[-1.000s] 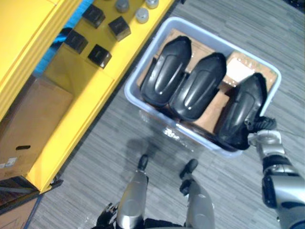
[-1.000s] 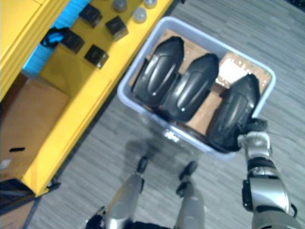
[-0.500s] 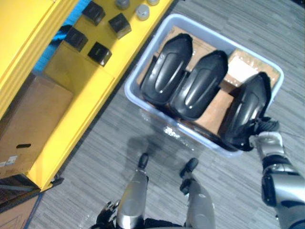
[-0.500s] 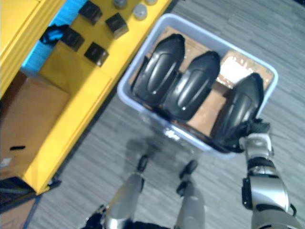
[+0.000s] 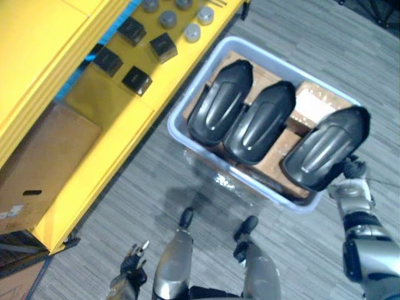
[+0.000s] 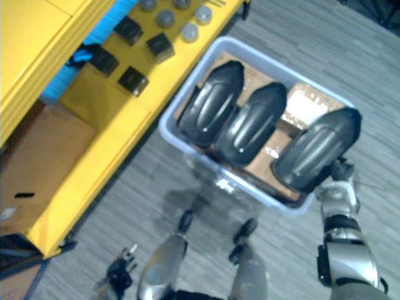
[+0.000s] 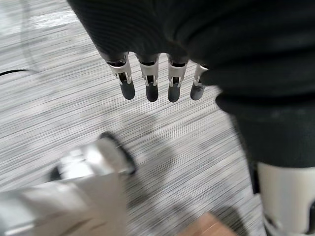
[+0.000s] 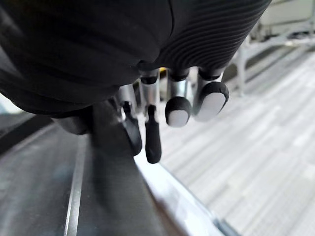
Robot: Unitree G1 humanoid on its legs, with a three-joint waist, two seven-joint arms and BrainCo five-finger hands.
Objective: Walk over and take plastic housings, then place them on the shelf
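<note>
Three black plastic housings show. Two lie side by side in the pale blue bin (image 5: pixel 177 127): one on the left (image 5: pixel 220 103), one in the middle (image 5: pixel 259 122). The third housing (image 5: pixel 325 150) is tilted over the bin's right end. My right hand (image 5: pixel 354 178) is shut on its lower edge. In the right wrist view its fingers (image 8: pixel 152 132) curl against the dark housing (image 8: pixel 49 187). My left hand (image 5: pixel 128 275) hangs low at my left side, and its fingers (image 7: pixel 150 83) are straight and hold nothing.
The yellow shelf (image 5: pixel 106 106) runs along the left, with small black boxes (image 5: pixel 136 80) and grey round parts (image 5: pixel 192 31) on it. A cardboard box (image 5: pixel 44 162) sits on its lower level. Brown board lines the bin's bottom. Grey striped floor surrounds the bin.
The right housing has tipped to the right in my right hand. My left hand has come into view at the lower left. The camera has shifted slightly.
</note>
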